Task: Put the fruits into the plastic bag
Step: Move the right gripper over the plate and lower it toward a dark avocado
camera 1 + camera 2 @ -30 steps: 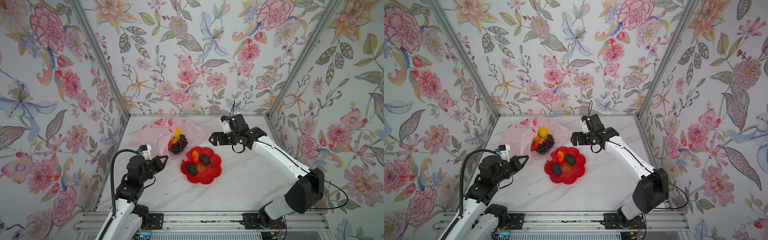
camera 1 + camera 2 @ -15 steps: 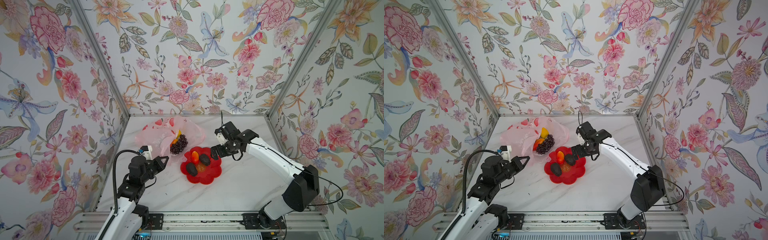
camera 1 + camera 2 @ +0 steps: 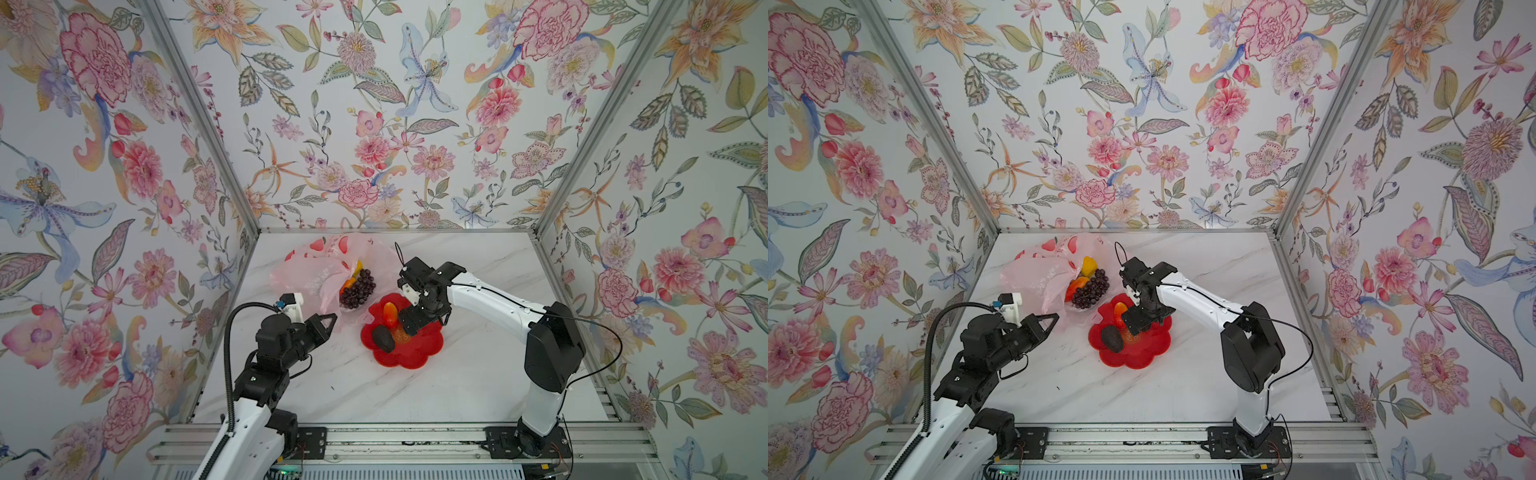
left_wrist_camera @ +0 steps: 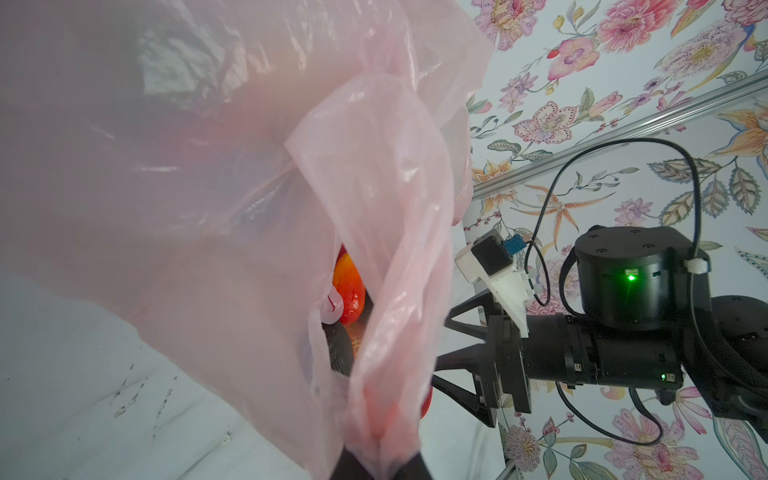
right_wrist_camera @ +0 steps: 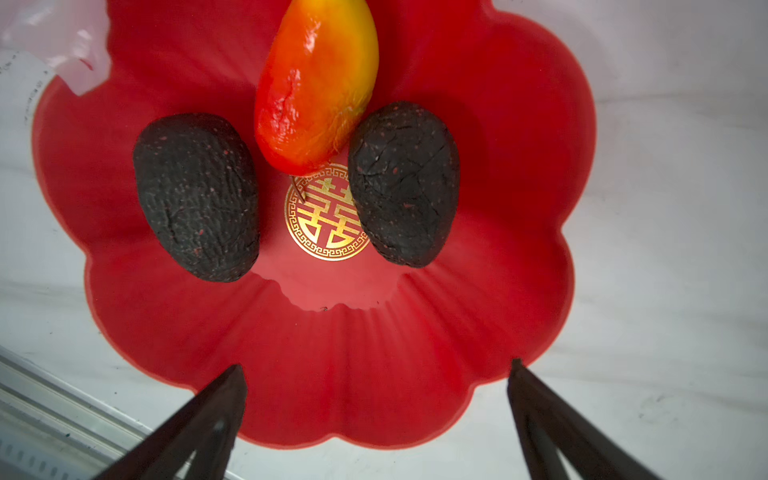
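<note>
- Found the left claw [image 4: 380, 465] pressed together on a gathered fold of the plastic bag [image 4: 208, 166], pinching that thin pink film tight between its tips.
- Found the bag on the table [image 3: 415, 395] just beside the plate [image 3: 415, 361], on the plate's far side toward the left arm, with a loose edge lying over the plate's rim in the right wrist view.
- Saw the bag's mouth gaping toward the plate in both top views.
- Noted fruit already inside it: grapes [image 3: 357, 289] nearest the plate, an orange-red fruit [image 3: 347, 284] touching them, and a yellow fruit [image 3: 357, 266] farthest from the plate.
- Found the right claw [image 5: 376, 365] spread wide and hanging above the plate, gripping nothing, touching no fruit.
- Counted three fruits on the plate in the right wrist view.
- Saw a glossy mango [image 5: 318, 83] lying from the rim in toward the plate's middle.
- Saw an avocado [image 5: 195, 199] close on one flank of the mango and a second avocado [image 5: 405, 183] against its other flank.
- Noted a gold emblem [image 5: 328, 212] at the plate's centre, between the two dark fruits, partly covered by the second avocado and by the mango's tip.
- Could make out only one dark fruit on the plate in both top views, the right arm covering the rest of that side.
</note>
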Controlling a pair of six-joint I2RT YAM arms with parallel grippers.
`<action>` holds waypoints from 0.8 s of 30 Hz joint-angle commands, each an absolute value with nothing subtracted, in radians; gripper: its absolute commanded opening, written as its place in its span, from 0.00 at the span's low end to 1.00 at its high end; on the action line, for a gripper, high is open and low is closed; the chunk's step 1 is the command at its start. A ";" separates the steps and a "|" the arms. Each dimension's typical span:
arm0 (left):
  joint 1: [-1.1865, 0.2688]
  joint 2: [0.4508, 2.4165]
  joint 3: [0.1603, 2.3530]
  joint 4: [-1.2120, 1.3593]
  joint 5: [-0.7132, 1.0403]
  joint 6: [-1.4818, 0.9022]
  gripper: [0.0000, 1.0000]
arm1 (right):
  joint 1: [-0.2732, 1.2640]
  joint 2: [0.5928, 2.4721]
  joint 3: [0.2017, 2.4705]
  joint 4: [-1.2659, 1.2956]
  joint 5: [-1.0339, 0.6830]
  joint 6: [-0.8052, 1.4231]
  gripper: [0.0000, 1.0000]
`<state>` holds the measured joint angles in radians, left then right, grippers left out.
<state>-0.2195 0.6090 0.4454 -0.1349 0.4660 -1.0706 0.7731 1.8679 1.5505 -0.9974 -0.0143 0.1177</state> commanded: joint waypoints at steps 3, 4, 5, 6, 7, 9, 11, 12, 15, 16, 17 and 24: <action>-0.210 0.609 0.432 -0.120 0.460 -1.084 0.00 | 0.779 1.916 1.580 -1.028 -0.002 0.089 1.00; -0.210 0.613 0.434 -0.119 0.460 -1.084 0.00 | 0.779 1.925 1.584 -1.028 -0.005 0.087 0.99; -0.209 0.614 0.434 -0.118 0.460 -1.083 0.00 | 0.779 1.933 1.589 -1.028 -0.005 0.085 0.99; -0.210 0.616 0.435 -0.118 0.460 -1.083 0.00 | 0.779 1.944 1.596 -1.028 -0.007 0.084 0.98; -0.210 0.618 0.437 -0.117 0.457 -1.083 0.00 | 0.780 1.954 1.603 -1.028 -0.011 0.083 0.98; -0.209 0.617 0.438 -0.118 0.457 -1.083 0.00 | 0.779 1.974 1.618 -1.028 -0.016 0.081 0.97; -0.209 0.617 0.439 -0.120 0.455 -1.083 0.00 | 0.779 1.992 1.634 -1.028 -0.018 0.077 0.96; -0.209 0.616 0.437 -0.123 0.454 -1.083 0.00 | 0.779 2.002 1.644 -1.029 -0.020 0.076 0.96; -0.209 0.611 0.440 -0.133 0.449 -1.082 0.00 | 0.778 2.031 1.669 -1.028 -0.017 0.069 0.94; -0.210 0.608 0.441 -0.137 0.447 -1.081 0.00 | 0.777 2.042 1.677 -1.028 -0.018 0.068 0.94; -0.211 0.606 0.441 -0.142 0.445 -1.080 0.00 | 0.775 2.049 1.682 -1.029 -0.020 0.066 0.94; -0.209 0.594 0.444 -0.164 0.439 -1.075 0.00 | 0.771 2.098 1.724 -1.028 -0.023 0.064 0.91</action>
